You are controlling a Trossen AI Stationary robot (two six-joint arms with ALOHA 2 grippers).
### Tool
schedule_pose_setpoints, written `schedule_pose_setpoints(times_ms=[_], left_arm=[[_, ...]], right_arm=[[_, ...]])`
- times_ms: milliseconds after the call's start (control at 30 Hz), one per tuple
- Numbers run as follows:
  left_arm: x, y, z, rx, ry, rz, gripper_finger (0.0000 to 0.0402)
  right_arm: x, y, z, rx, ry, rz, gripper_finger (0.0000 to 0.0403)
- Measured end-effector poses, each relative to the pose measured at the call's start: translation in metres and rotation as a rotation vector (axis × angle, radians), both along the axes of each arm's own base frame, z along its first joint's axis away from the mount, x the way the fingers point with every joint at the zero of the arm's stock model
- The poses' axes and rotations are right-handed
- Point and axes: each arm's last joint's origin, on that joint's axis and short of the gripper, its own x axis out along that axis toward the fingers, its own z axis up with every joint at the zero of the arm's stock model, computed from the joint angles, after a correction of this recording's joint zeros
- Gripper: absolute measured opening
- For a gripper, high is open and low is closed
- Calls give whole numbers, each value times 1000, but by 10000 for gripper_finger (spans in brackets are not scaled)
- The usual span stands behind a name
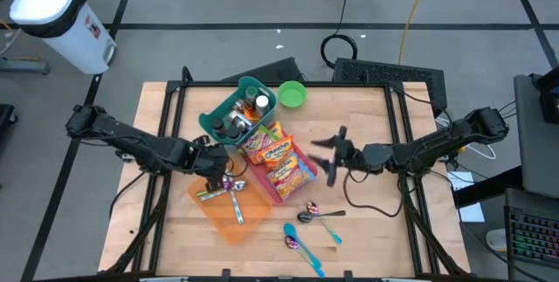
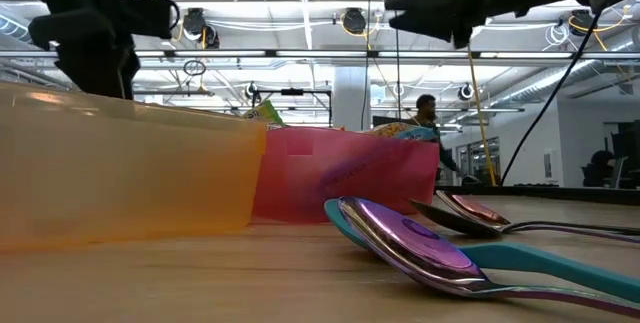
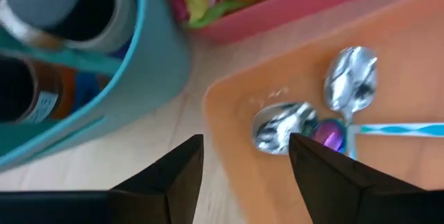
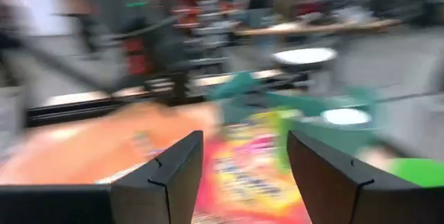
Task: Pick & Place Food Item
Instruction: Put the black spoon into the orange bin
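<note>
Colourful snack packets lie in a pink tray at the table's middle. My right gripper hangs open in the air just right of that tray, pointing level toward the packets, with nothing between its fingers. My left gripper stands open over the far corner of an orange tray, pointing steeply down. Between its fingers I see the tray's corner, bare table and the bowl of a spoon. Several spoons lie in the orange tray.
A teal basket holding bottles stands behind the trays, with a green bowl to its right. Loose spoons and a blue-handled one lie on the table near the front edge. The table's right half is otherwise bare wood.
</note>
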Motion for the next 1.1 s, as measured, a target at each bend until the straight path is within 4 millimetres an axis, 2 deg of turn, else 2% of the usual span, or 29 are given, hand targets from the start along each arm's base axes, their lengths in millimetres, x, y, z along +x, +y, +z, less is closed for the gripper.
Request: schedule_pose_setpoints(times_ms=[100, 233, 467, 700, 1100], left_arm=[[5, -1, 1, -4, -39, -37, 217], [9, -3, 3, -6, -84, -66, 216], [17, -5, 6, -24, -168, -66, 216], [24, -6, 11, -26, -269, -50, 216], [34, -7, 18, 48, -392, -82, 216]], right_arm=[[1, 6, -4, 98, 25, 201, 210], [-5, 23, -20, 217, 190, 381, 218], [-17, 66, -53, 183, 419, 471, 218], [-23, 98, -104, 72, 652, 554, 205], [-18, 101, -138, 98, 732, 474, 150]])
